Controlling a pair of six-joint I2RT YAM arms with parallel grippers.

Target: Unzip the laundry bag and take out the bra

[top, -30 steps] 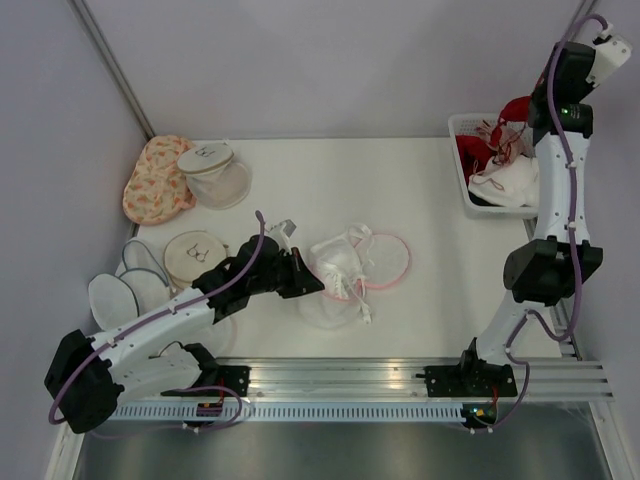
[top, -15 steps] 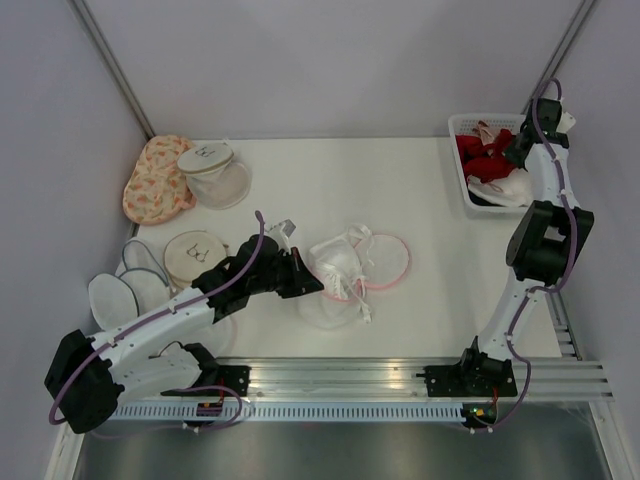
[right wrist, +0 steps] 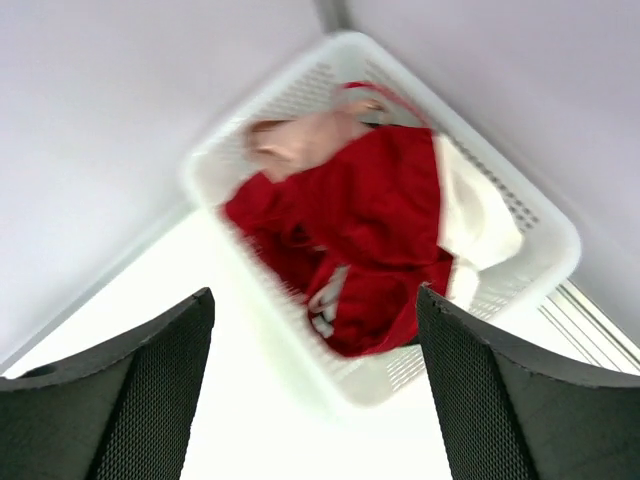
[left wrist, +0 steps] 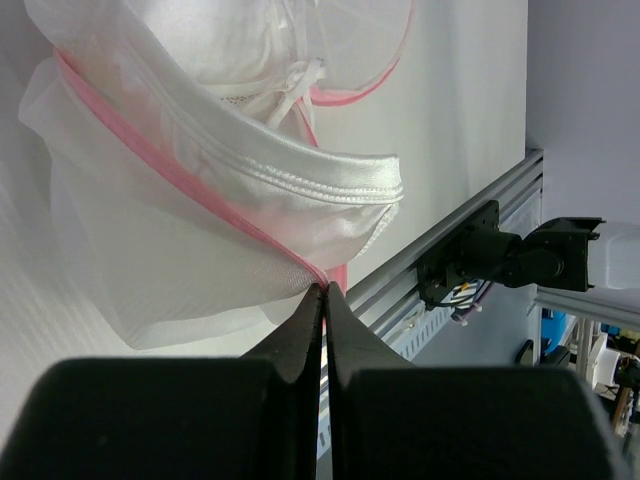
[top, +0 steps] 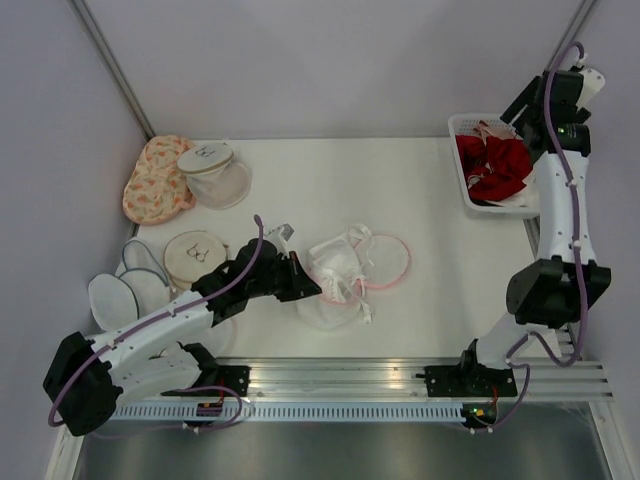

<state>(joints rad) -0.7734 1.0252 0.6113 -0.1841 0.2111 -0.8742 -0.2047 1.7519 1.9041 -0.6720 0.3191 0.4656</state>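
The laundry bag (top: 385,262), white mesh with a pink rim, lies opened out at the table's middle. A white padded bra (top: 335,262) sits in it, its cup edge (left wrist: 320,180) showing in the left wrist view over the mesh (left wrist: 150,260). My left gripper (top: 305,283) is shut on the bag's pink rim (left wrist: 325,288) at its left side. Far off at the back right, my right gripper (top: 522,103) hangs open and holds nothing (right wrist: 312,292), above a white basket (top: 468,200) of red cloth (right wrist: 370,220) and white cloth.
An orange floral pouch (top: 155,180) and a clear mesh dome with a white top (top: 212,172) stand at the back left. Flat round mesh bags (top: 195,252) lie along the left edge. The aluminium rail (top: 400,380) runs along the near edge.
My right gripper has opened over the basket and its arm has swung up and back. The left arm and the bag have stayed put.
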